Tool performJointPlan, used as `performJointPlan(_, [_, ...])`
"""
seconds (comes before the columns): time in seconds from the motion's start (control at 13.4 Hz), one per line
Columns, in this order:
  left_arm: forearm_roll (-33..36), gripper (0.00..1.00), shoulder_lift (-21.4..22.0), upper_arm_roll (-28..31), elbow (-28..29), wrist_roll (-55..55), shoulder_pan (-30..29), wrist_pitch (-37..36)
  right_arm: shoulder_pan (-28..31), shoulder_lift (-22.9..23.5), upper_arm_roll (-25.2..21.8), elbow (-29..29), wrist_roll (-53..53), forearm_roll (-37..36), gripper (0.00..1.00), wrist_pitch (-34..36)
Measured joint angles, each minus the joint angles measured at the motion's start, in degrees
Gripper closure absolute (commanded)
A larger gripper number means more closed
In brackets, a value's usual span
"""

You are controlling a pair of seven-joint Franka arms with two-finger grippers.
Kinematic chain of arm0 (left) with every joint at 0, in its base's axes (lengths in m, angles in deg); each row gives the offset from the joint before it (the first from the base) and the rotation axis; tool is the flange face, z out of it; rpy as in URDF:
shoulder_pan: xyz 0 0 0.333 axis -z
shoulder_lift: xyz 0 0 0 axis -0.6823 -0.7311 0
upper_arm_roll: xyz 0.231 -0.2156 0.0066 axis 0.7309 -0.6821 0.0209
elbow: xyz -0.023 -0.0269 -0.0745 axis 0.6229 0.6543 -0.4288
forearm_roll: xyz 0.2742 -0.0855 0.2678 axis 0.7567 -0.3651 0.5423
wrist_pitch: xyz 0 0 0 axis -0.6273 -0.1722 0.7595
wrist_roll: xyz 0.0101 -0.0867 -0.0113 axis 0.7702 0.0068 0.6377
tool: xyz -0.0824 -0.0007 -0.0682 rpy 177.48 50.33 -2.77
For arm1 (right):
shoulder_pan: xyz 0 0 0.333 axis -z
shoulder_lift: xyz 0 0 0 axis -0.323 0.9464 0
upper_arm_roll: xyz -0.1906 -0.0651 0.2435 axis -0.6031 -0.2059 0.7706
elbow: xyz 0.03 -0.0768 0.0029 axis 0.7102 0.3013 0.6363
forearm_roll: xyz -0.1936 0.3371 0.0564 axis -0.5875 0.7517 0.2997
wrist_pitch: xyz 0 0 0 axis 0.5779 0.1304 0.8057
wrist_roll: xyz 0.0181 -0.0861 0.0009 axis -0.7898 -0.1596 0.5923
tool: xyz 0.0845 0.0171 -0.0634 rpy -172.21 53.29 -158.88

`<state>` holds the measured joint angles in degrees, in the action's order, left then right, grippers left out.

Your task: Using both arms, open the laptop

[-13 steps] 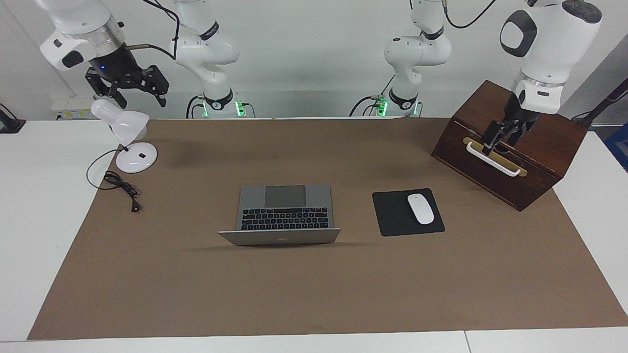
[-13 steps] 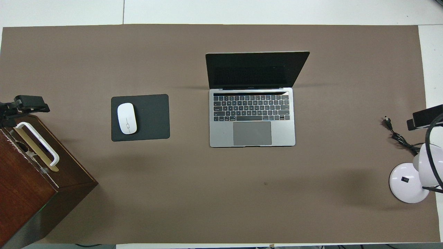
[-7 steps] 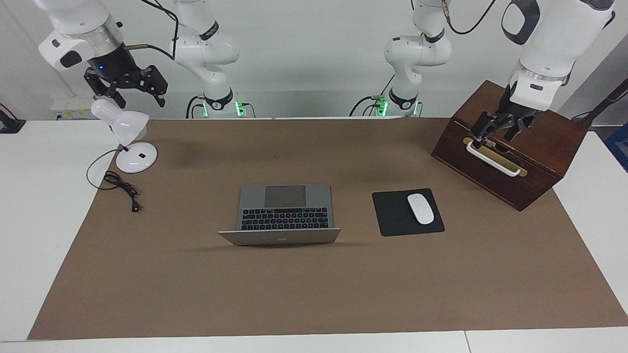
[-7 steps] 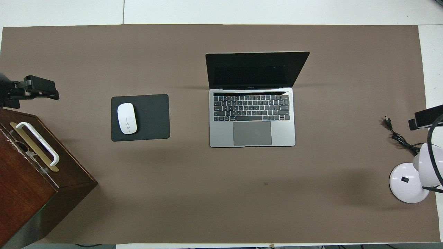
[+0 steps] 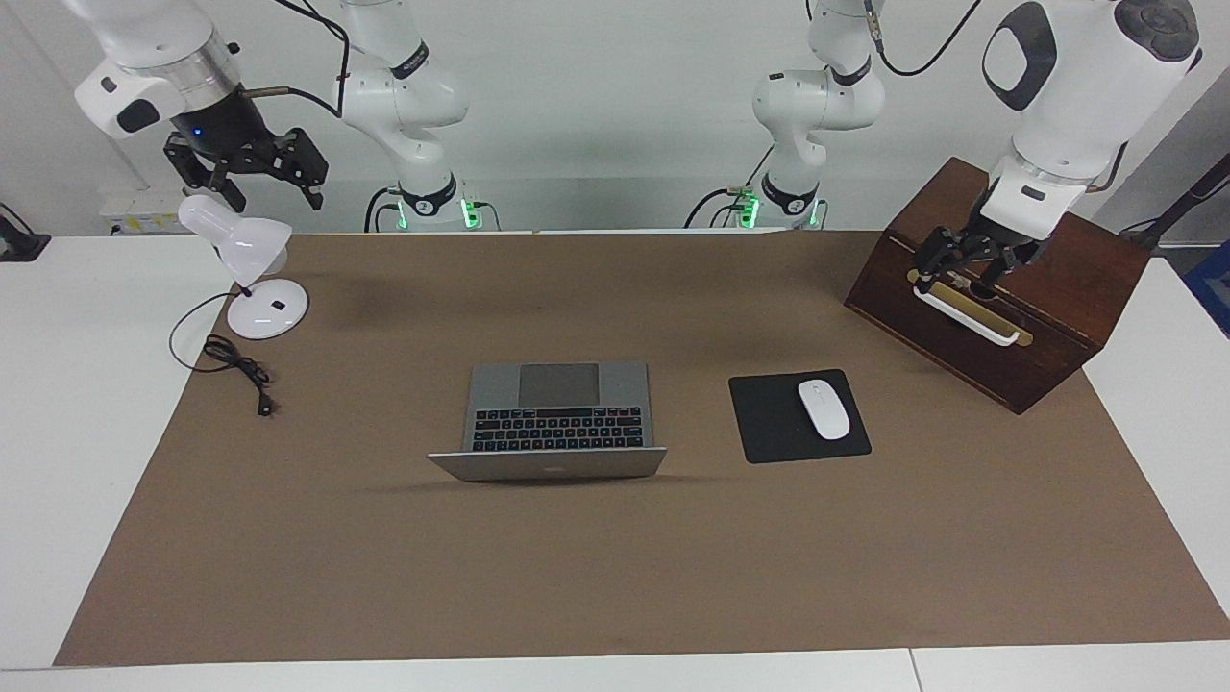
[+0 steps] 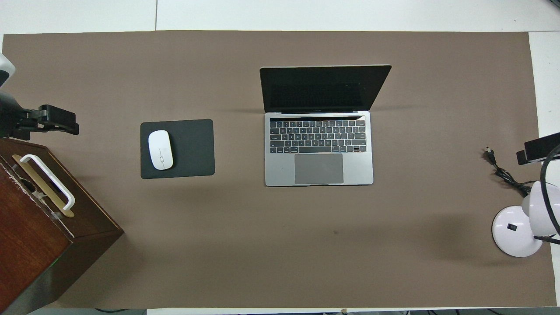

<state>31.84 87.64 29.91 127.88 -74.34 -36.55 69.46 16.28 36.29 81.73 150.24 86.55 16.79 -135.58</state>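
Observation:
The silver-grey laptop (image 5: 557, 408) (image 6: 319, 148) stands open in the middle of the brown mat, its dark screen turned toward the robots and its keyboard and trackpad showing. Neither gripper touches it. My left gripper (image 5: 961, 267) (image 6: 59, 119) hangs open and empty just above the white handle of the wooden box, at the left arm's end of the table. High over the lamp at the right arm's end, my right gripper (image 5: 274, 192) (image 6: 538, 150) is open with nothing in it.
A black mouse pad (image 5: 769, 423) with a white mouse (image 5: 824, 408) lies beside the laptop toward the left arm's end. The dark wooden box (image 5: 1057, 279) has a white handle (image 5: 966, 315). A white desk lamp (image 5: 259, 279) and its black cord (image 5: 235, 365) sit at the right arm's end.
My left gripper has lifted off the box handle and turned, its fingers now showing spread. The right gripper has barely shifted. The laptop has not moved.

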Motion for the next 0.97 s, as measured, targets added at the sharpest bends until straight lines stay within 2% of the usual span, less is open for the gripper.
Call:
performJointPlan(0.3, [1.09,0.0,-2.81,0.57,-6.33,-5.29,-0.11,-3.48,0.0,-0.01,0.0,0.0,-0.01,0.0,0.0,0.0])
performJointPlan(0.52, [1.38,0.0,-3.78,0.53,-7.32,-9.57,-0.1,-3.19,0.0,-0.02,0.0,0.0,-0.01,0.0,0.0,0.0])
performJointPlan(0.97, [0.9,0.0,-3.92,0.59,-7.35,-4.85,-0.13,-1.29,0.0,-0.07,0.0,0.0,-0.01,0.0,0.0,0.0])
